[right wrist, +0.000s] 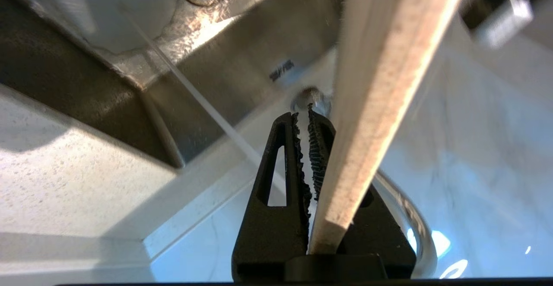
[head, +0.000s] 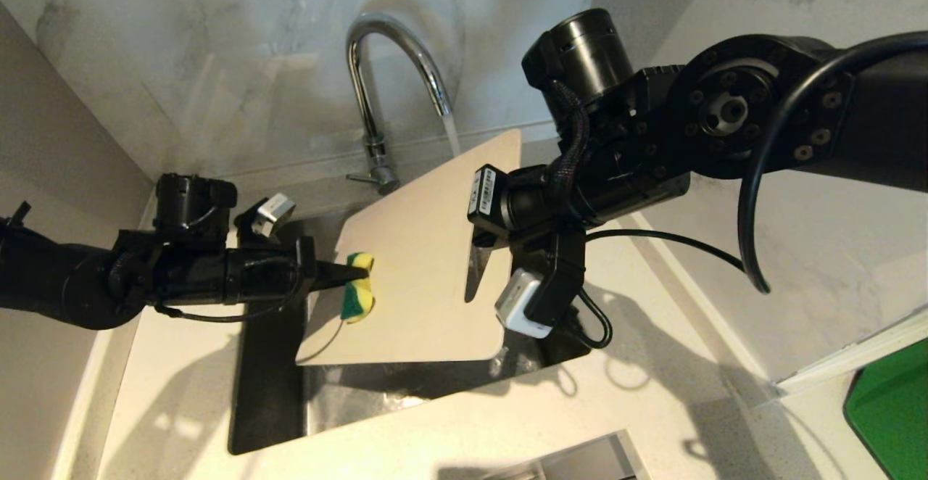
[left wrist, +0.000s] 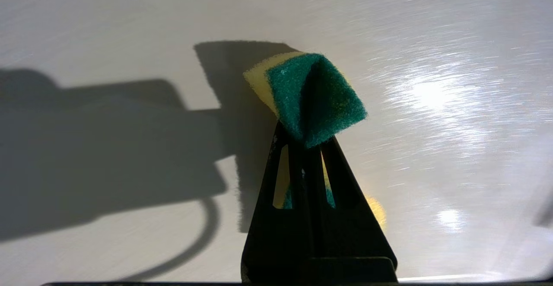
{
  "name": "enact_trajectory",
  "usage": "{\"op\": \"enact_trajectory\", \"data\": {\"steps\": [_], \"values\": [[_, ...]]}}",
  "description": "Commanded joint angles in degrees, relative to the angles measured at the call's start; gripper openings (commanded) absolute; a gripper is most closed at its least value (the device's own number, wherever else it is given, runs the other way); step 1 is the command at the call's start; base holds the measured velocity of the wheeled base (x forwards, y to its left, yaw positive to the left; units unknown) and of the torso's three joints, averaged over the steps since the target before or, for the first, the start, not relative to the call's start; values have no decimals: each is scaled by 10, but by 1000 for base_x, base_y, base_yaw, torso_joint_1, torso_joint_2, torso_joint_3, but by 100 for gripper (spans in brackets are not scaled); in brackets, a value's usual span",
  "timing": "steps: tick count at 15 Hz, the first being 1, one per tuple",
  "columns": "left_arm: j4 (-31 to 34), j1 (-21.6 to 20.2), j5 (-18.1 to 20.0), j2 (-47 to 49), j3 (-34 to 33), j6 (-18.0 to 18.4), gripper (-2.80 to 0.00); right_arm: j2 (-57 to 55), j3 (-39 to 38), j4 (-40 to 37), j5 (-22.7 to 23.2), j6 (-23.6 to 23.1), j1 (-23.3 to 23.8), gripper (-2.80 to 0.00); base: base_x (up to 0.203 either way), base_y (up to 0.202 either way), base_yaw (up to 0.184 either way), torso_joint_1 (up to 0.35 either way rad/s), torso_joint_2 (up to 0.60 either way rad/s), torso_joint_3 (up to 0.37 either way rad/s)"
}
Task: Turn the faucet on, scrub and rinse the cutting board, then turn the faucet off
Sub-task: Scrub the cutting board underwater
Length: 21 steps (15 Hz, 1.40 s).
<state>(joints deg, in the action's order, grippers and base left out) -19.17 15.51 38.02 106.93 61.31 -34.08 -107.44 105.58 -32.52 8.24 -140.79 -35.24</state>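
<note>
The left gripper's (head: 355,271) fingers (left wrist: 276,199) are pinched shut on a sponge (head: 358,296), green scouring face and yellow foam folded between them, and the sponge presses flat against the board (head: 420,270). To scrub well, I judge the sponge should keep steady, even pressure and travel in overlapping strokes across the whole face, working toward the upper end so loosened dirt washes down into the sink (head: 268,393). Push too hard and the board may pivot in the other grip.

The board is a thin cream-beige rectangle with rounded corners, held tilted over the sink, its far end up by the faucet (head: 377,103). Water runs from the spout past the board into the sink. Its surface shows fine scratches and a wet sheen.

The right gripper (right wrist: 309,117) clamps the board's right edge, fingers closed on it, holding it steady.
</note>
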Motion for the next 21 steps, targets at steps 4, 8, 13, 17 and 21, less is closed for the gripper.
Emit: {"op": "enact_trajectory", "data": {"steps": [4, 8, 13, 17, 21], "values": [[-63, -92, 8, 34, -56, 10, -280, 19, 8, -1, 6, -3, 0, -280, 0, 0, 0, 0, 0, 0], [-89, -191, 63, 53, -87, 43, -280, 16, 6, 0, 17, -3, 8, -280, 0, 0, 0, 0, 0, 0], [-85, -182, 69, 15, -77, 34, -280, 14, 2, 0, 26, -4, 10, -280, 0, 0, 0, 0, 0, 0], [-49, -167, 67, -44, -35, -3, -280, 15, -7, 0, 27, -4, 10, -280, 0, 0, 0, 0, 0, 0], [10, -153, 69, -101, -7, -5, -280, 15, -12, 0, 27, -4, 10, -280, 0, 0, 0, 0, 0, 0]]}}
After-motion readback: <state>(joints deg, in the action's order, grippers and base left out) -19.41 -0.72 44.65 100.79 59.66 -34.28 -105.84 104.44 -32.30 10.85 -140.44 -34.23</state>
